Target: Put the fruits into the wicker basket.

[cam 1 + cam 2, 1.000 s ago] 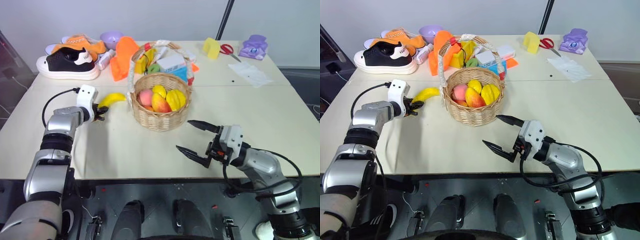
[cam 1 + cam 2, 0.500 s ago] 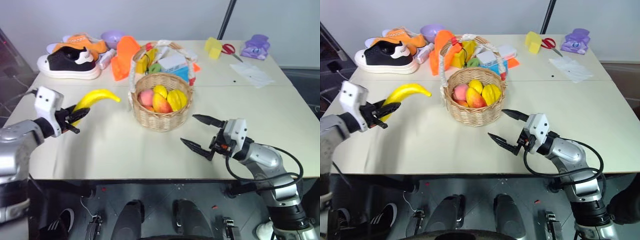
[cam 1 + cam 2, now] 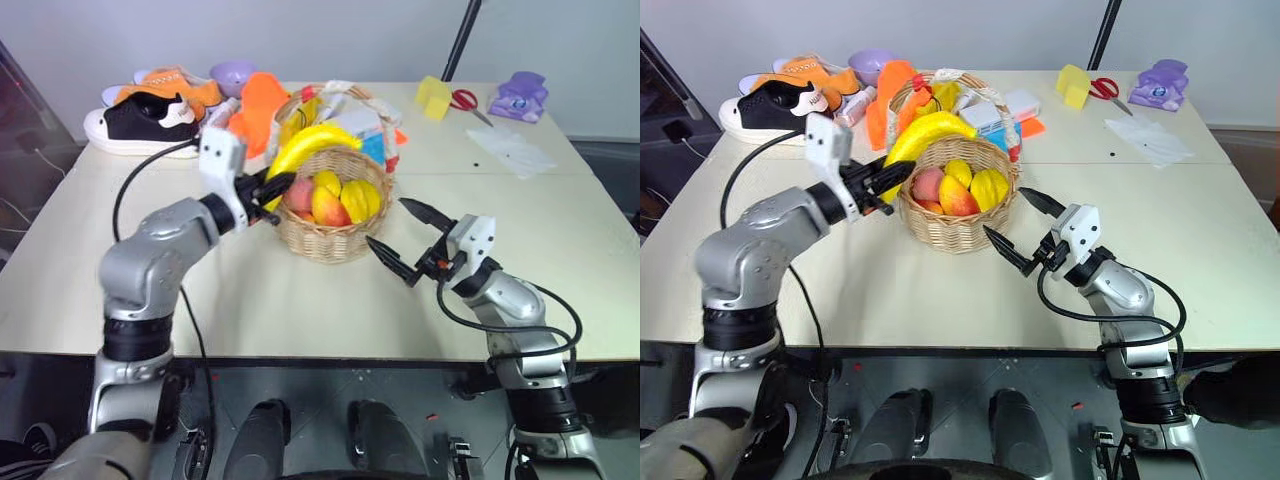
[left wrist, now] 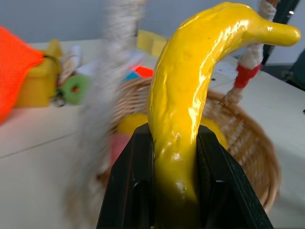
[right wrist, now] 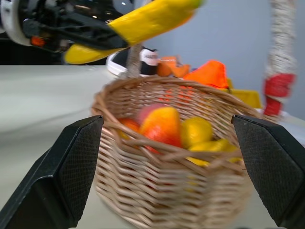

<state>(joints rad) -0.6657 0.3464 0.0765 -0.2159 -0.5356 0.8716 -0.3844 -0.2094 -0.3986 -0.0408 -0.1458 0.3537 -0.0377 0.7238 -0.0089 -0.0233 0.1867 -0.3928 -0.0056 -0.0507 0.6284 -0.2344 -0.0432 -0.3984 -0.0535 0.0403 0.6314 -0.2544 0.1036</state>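
The right pincer (image 3: 403, 241) is nearest. It hangs well above the tabletop (image 3: 560, 250) with its two black fingers spread wide, and it holds nothing. Its tips point at the near right side of the basket (image 3: 330, 232), close to it but not touching.

The basket is round and brown and sits in the middle of the tabletop. Inside it lie a red and orange mango (image 3: 325, 207), a pink peach (image 3: 299, 195), a lemon (image 3: 327, 182) and a ribbed yellow fruit (image 3: 358, 198). A tall handle (image 3: 1002, 110) wrapped in white, with a red patch near one end, arches over it.

The left pincer (image 3: 272, 186) is just beside the left rim of the basket, up in the air. Its fingers are pressed on the thick end of the banana (image 3: 310, 143) and pinch it tight. The banana is yellow and curved. It reaches up and over the fruits in the basket, under the handle, and does not lie in the basket yet.

Behind the basket are an orange cloth (image 3: 258, 108), some small yellow toys and a white and blue box (image 3: 1002, 106). Far to the left stand a black shoe (image 3: 145, 119), an orange shoe (image 3: 170, 82) and a purple bowl (image 3: 233, 72). Far to the right are a yellow block (image 3: 434, 95), red scissors (image 3: 467, 101), a purple thing (image 3: 519, 94) and a clear bag (image 3: 509, 148).
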